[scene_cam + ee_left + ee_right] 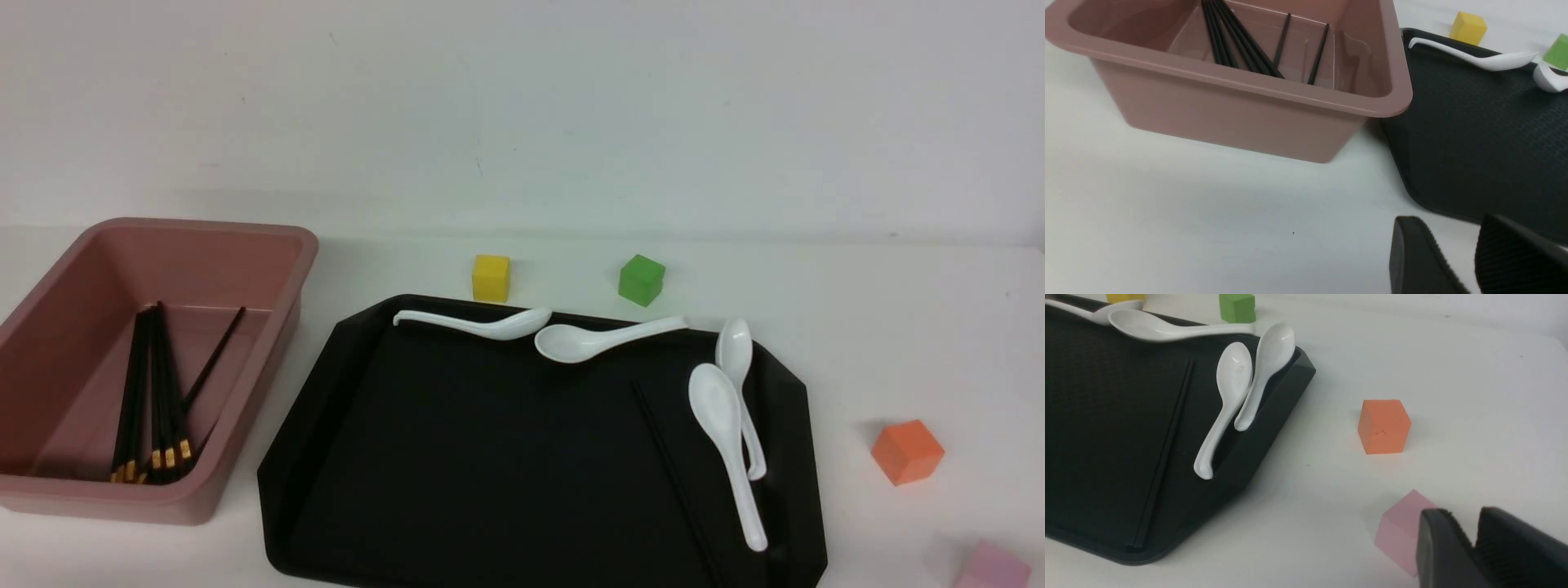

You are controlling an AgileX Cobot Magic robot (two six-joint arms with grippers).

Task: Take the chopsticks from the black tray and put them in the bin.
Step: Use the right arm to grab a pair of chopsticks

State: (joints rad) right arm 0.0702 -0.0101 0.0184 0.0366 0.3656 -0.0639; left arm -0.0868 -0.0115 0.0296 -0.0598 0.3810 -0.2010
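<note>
Left gripper: the ribbed black pads are standing slightly apart, gripping nothing, above the white table. Right gripper: the pads are open a little, holding nothing. The chopsticks, thin black sticks with gold bands, are lying bundled in the bin, a smooth dusty-pink tub at 9 o'clock of the black tray. 1 further chopstick is lying on this matte, textured tray, at 9 o'clock of 2 glossy white spoons.
</note>
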